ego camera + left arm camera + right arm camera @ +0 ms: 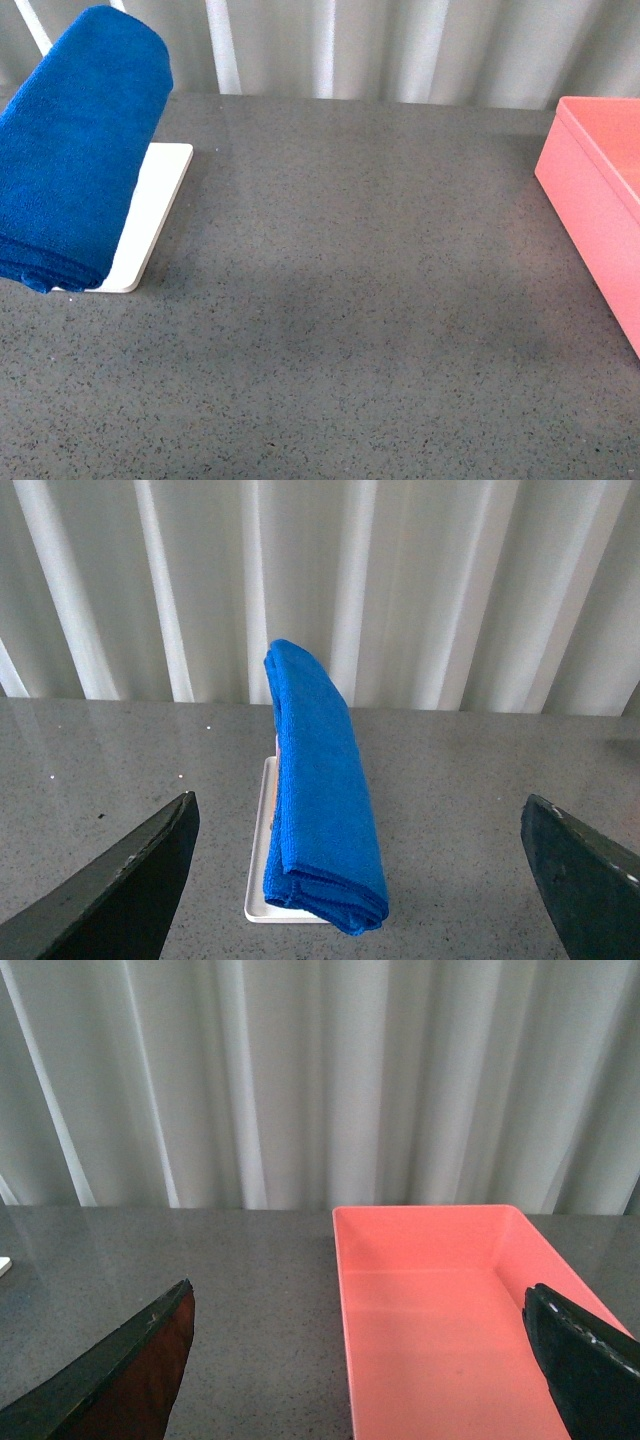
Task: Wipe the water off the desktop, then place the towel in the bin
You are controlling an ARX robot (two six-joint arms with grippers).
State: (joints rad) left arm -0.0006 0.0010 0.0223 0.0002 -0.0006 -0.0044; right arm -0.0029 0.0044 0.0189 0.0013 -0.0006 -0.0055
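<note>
Towel (pixel 75 150) lies front-to-back on a white tray (pixel 150 215), left; bin (pixel 600 190) far right; open desktop (pixel 350 300) between. Left gripper (pixel 357 802) and right gripper (pixel 357 1288) both gape.

towel (pixel 75 150): left side cut off by the front view's edge
white tray (pixel 150 215): mostly hidden beneath the towel
bin (pixel 590 190): right part lost past the front view's edge; near end cut off in the right wrist view
left gripper (pixel 358 805): only two dark fingertips in frame
right gripper (pixel 357 1290): likewise, fingertips only
desktop (pixel 330 400): faint darker patch mid-surface, wet or shadow cannot be told
</note>
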